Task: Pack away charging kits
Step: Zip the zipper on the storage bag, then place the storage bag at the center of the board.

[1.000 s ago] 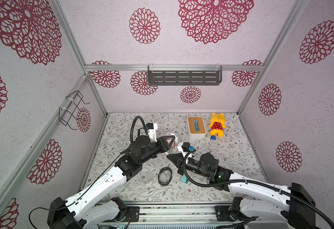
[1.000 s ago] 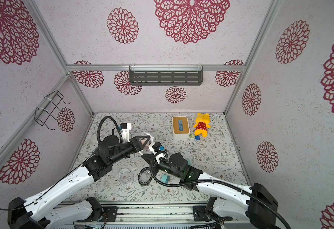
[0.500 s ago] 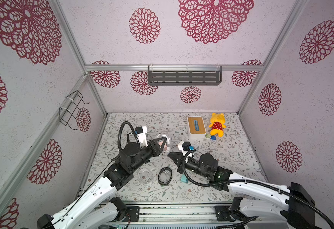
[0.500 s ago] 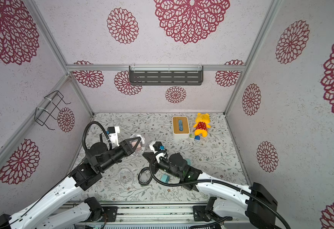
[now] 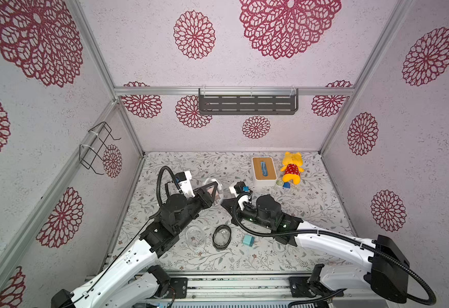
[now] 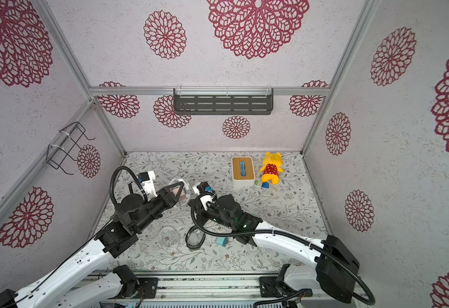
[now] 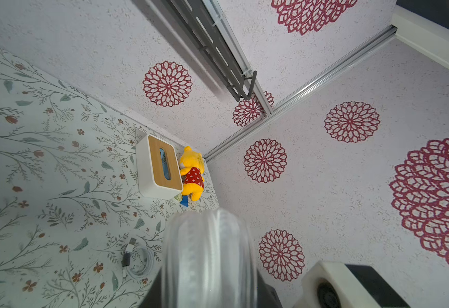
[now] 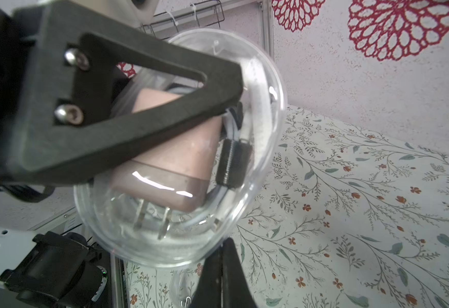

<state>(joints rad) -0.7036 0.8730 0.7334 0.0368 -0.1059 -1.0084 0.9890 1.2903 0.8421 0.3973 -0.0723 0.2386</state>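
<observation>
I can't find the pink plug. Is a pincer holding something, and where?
The left pincer holds the clear case by its two rounded faces, with the pink charger inside. The right pincer is shut and empty.

No text, label, brand name, number or sign can be read on anything in these views, near or far.

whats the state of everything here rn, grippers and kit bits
left gripper: shut on clear case
right gripper: shut, empty
clear case: held off the table, looks closed
pink charger: inside clear case
teal charger: loose on table, unpacked
second clear case: on table, empty
dark-rimmed case: on table, contents unclear
coiled cable: bundled, loose on table
</observation>
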